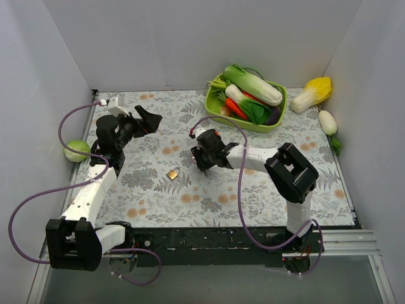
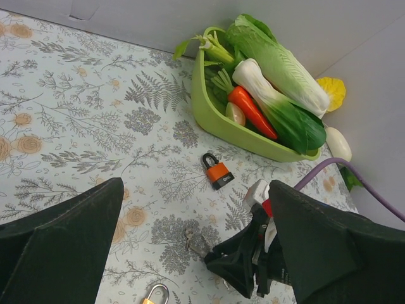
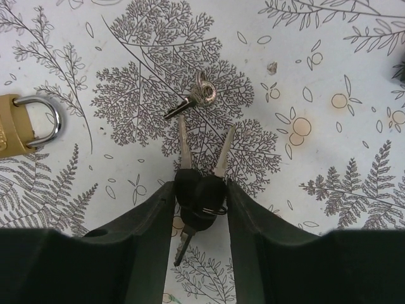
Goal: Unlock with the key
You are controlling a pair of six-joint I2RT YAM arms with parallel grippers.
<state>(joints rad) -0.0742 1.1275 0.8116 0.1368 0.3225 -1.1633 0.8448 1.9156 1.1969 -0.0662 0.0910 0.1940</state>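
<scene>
**Position of the task item.** The key (image 3: 187, 183) lies flat on the table (image 3: 329, 76), at the centre of the right wrist view. Its black plastic head points toward the camera and its silver blade points away. It shares a small ring with at least two more black-headed keys, one blade beside it and one pointing back under the wrist. A separate plain silvery key (image 3: 201, 95) lies just beyond the blade tips, apart from the bundle.

**Grippers.** The right gripper (image 3: 200, 190) is down at the table, one finger on each side of the clustered black heads and at or very near contact. I cannot tell whether it has a real grasp on them. The left gripper (image 2: 196, 185) hovers above the table, fully released and holding nothing.

**Locks.** A brass padlock (image 3: 16, 130) lies near the keys on the left. An orange padlock (image 2: 218, 172) lies farther off, just beside the green tray (image 2: 209, 114). I cannot tell which one this key fits.

**Handling assessment.**
- The key looks very light and rigid, with a hard, smooth head.
- It lies low on the table, so there is little height to pinch.
- I would hold it by the black head and leave the whole blade free for insertion.
- The ring makes the bundle loose, so the neighbouring keys may swing, or the chosen blade may rotate in the grasp.
</scene>
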